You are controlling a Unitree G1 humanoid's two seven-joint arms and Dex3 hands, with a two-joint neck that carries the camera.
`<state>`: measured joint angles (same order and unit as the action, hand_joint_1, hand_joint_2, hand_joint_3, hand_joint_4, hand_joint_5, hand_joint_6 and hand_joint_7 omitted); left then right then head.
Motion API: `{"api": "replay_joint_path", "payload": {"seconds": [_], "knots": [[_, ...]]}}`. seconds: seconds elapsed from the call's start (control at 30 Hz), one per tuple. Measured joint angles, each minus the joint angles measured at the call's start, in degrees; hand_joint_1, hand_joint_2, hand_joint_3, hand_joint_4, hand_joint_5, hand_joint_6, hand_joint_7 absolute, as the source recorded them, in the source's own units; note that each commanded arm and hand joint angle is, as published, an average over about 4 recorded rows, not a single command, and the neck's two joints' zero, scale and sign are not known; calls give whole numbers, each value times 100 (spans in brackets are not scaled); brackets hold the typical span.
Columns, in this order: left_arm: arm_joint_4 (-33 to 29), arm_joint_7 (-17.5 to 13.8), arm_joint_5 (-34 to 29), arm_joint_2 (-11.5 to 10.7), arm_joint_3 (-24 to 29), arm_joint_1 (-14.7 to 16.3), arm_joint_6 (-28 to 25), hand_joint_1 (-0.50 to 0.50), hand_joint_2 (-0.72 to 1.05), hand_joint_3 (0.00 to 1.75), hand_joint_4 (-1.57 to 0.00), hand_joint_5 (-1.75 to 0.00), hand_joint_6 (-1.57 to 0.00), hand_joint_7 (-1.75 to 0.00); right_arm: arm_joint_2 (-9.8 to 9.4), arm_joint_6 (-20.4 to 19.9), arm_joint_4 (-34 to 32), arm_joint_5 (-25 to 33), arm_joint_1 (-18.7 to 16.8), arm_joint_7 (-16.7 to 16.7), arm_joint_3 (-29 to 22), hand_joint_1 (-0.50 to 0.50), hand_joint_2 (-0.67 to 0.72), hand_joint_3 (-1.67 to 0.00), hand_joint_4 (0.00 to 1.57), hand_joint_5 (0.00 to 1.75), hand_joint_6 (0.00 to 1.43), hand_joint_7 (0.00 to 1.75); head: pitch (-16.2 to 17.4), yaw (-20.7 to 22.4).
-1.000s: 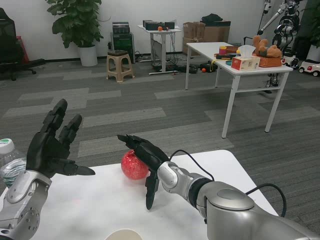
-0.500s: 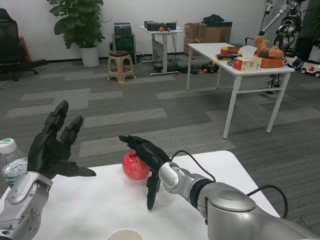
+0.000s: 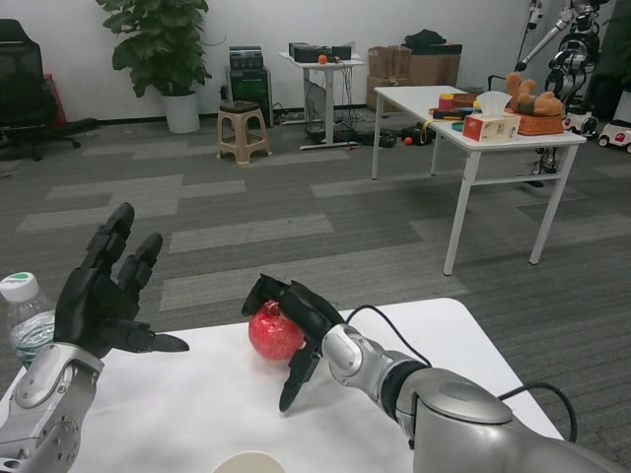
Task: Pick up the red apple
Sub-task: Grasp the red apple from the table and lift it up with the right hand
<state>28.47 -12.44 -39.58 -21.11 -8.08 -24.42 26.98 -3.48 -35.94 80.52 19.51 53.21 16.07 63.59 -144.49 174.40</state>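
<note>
right hand over the apple

here the red apple (image 3: 275, 335) sits on the white counter (image 3: 197, 394), near its far edge. the right hand (image 3: 294, 320) lies over the apple's top and right side, fingers (image 3: 264, 292) curled across it and one pointing down to the counter; whether it truly grips, i cannot tell. the left hand (image 3: 104, 301) is raised at the left, fingers spread, holding nothing. a water bottle (image 3: 25, 315) stands at the counter's left edge.
</note>
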Motion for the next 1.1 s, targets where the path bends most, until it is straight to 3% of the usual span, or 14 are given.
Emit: {"api": "replay_joint_path", "payload": {"seconds": [0.23, 0.43, 0.7, 0.97, 1.1], "knots": [[-18, 0, -4, 0, 47, 20, 0, -50, -2, 0, 0, -26, 0, 0, -148, -125, -139, 5, -256, -158, -459, -38, -19, -16, 14, 141, 73, 168, -1, 22], [-26, 0, -26, 0, 47, 23, 0, -50, -2, 0, 0, -21, 0, 0, -293, -218, -384, 13, -496, -289, -793, -33, -22, -24, 15, 150, 74, 168, 5, 78], [-40, 0, -27, 6, 68, 35, 0, -50, -2, 0, 0, -21, 0, 0, -582, -239, -1022, 4, -897, -471, -1226, -30, -29, -32, 14, 155, 69, 168, 9, 173], [-64, 1, -29, 19, 88, 62, 0, -50, -2, 0, 0, -21, 0, 0, -1124, -306, -2121, -39, -1621, -686, -1638, -31, -35, -44, 11, 155, 60, 168, 11, 252], [-73, 1, -22, 35, 97, 66, 0, -50, -2, 0, 0, -21, 0, 0, -1321, -316, -2609, -222, -1998, -882, -1992, -33, -43, -61, 4, 153, 46, 168, 12, 259]]}}
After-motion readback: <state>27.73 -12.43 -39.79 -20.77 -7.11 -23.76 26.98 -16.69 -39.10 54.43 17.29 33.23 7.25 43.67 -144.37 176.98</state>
